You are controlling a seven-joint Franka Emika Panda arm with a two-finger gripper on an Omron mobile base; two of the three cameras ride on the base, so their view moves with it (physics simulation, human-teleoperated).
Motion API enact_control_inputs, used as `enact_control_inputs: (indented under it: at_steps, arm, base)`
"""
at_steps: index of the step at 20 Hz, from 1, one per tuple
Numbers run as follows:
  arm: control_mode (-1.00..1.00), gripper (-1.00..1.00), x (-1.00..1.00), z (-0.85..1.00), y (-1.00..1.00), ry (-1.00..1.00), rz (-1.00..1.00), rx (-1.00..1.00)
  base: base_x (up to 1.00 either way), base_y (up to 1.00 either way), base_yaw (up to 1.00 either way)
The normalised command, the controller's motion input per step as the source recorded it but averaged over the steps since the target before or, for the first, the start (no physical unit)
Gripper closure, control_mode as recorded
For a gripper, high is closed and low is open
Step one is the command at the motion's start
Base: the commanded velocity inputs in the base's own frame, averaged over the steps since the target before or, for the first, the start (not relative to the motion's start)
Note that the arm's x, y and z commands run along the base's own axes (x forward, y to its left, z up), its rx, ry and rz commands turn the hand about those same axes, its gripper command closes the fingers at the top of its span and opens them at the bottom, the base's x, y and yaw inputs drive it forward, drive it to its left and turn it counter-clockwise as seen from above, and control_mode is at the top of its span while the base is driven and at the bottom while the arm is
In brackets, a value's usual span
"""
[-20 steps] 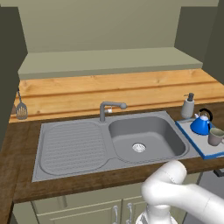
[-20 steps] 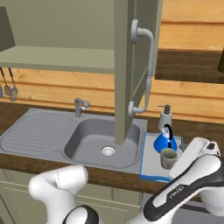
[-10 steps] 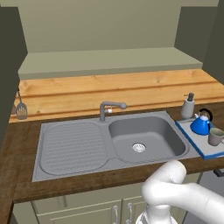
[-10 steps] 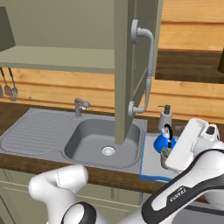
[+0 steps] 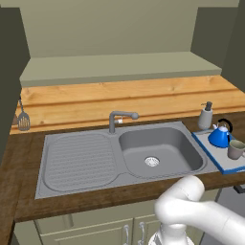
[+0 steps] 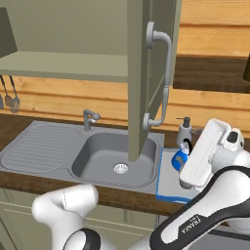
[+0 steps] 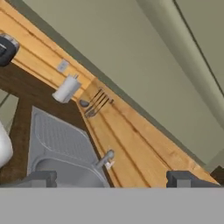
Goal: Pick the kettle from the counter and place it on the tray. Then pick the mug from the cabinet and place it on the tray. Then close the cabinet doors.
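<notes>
The blue kettle [image 5: 220,137] and the grey mug [image 5: 236,149] stand side by side on the blue-rimmed tray [image 5: 211,153], on the counter [image 5: 95,198] right of the sink. In the right base view my white hand [image 6: 207,149] hovers over the tray [image 6: 168,181], covering the mug and part of the kettle [image 6: 179,159]. My gripper [image 7: 114,179] is open with nothing between its far-apart fingertips, looking toward the wood wall and tap. The cabinet [image 5: 119,67] is open, and one of its doors [image 6: 145,73] juts out over the sink with its silver handle [image 6: 165,78].
A grey soap pump bottle [image 5: 206,116] stands behind the tray. The steel sink [image 5: 160,149] with tap [image 5: 119,119] and draining board [image 5: 79,158] fills the counter's middle. Utensils [image 5: 23,119] hang at the left wall. A paper roll [image 7: 65,89] stands further along.
In the right base view my hand has risen and moved left from beside the tray to over it, now covering the mug. The gripper stayed open. Kettle and mug have not moved.
</notes>
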Motion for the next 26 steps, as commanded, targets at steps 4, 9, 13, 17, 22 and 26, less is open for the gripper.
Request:
enact_control_inputs:
  at_steps: [4, 9, 13, 17, 22, 26]
  arm:
    - [-1.00, -1.00, -0.02, 0.39, 0.19, -0.14, 0.03, -0.09]
    - [-1.00, -1.00, 0.00, 0.33, 0.14, -0.14, 0.08, -0.12]
    - [-1.00, -1.00, -0.12, 0.33, 0.26, -0.16, 0.07, -0.10]
    - [-1.00, -1.00, -0.07, 0.32, 0.30, -0.16, 0.05, -0.07]
    - [-1.00, -1.00, 0.00, 0.24, 0.26, -0.06, 0.04, -0.03]
    - [-1.00, -1.00, 0.00, 0.16, 0.38, -0.05, 0.07, -0.01]
  base:
    - [0.00, 0.00, 0.00]
    - [0.00, 0.00, 0.00]
    - [0.00, 0.00, 0.00]
    - [0.00, 0.00, 0.00]
    - [0.00, 0.00, 0.00]
    - [0.00, 0.00, 0.00]
